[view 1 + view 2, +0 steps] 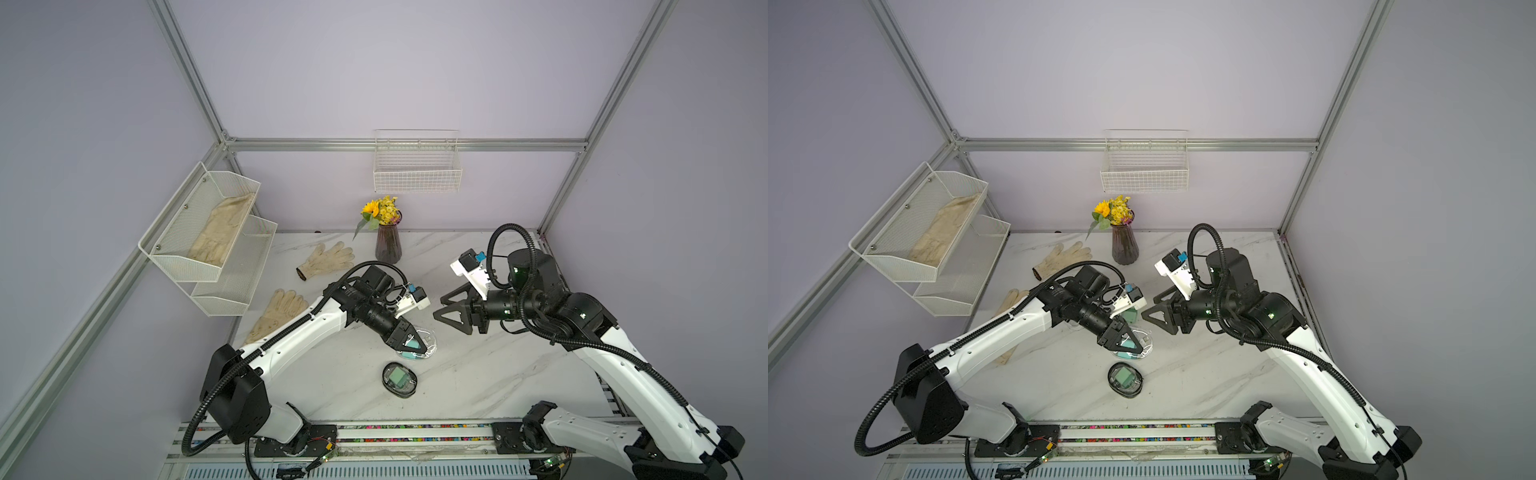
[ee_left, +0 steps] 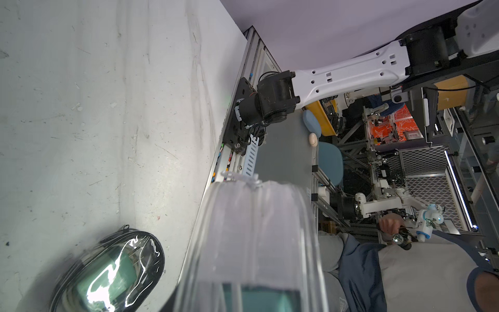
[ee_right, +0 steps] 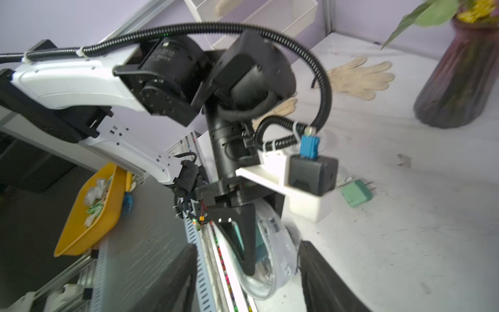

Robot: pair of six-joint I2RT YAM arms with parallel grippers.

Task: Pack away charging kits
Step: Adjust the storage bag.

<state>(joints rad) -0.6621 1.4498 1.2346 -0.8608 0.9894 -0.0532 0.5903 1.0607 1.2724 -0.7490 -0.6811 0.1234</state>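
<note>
One clear case [image 1: 431, 337] (plug [image 1: 412, 344] inside) pinched by left hand [image 1: 411, 338] | right hand [image 1: 439, 306] spread, apart

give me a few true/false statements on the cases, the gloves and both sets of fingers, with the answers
1. The left fingers are shut on a clear case. True.
2. The black-rimmed case sits in the wire basket on the back wall. False: it lies on the table, near the left fingers.
3. The right fingers are open and hold nothing. True.
4. All the gloves are in the wall shelf. False: one glove is there; two other gloves lie on the table.
5. A loose green plug adapter lies on the table. True.
</note>
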